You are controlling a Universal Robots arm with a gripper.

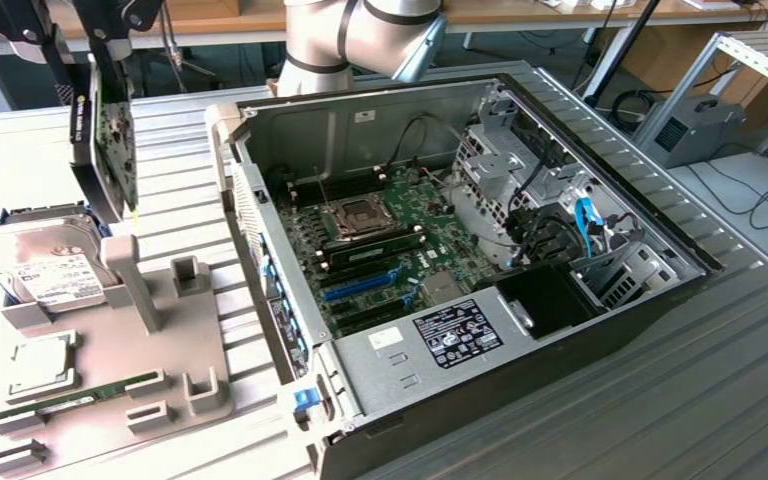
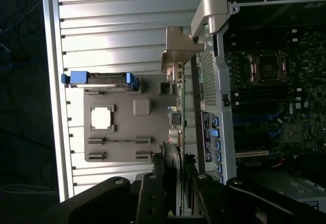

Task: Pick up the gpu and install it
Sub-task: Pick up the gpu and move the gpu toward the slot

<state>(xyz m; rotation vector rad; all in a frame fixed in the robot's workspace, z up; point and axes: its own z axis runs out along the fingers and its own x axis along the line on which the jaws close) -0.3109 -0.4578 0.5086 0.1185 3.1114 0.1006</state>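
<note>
While the tool (image 1: 101, 45) is clamped on the gpu (image 1: 113, 140), holding it upright at the exterior view's upper left above the grey holder (image 1: 157, 350) on the tabletop (image 1: 184, 130), pick-up looks done, and seating it in the open computer case (image 1: 631, 190) remains.

Slatted table (image 1: 704, 400): PC case (image 1: 344, 125), grey fixture tray (image 1: 204, 340).

Exterior view evenly bright; wrist view dim, shadowy.

Exterior view: high, oblique. Wrist view: downward. Shared: computer case (image 1: 598, 345), fixture tray (image 1: 191, 350).
</note>
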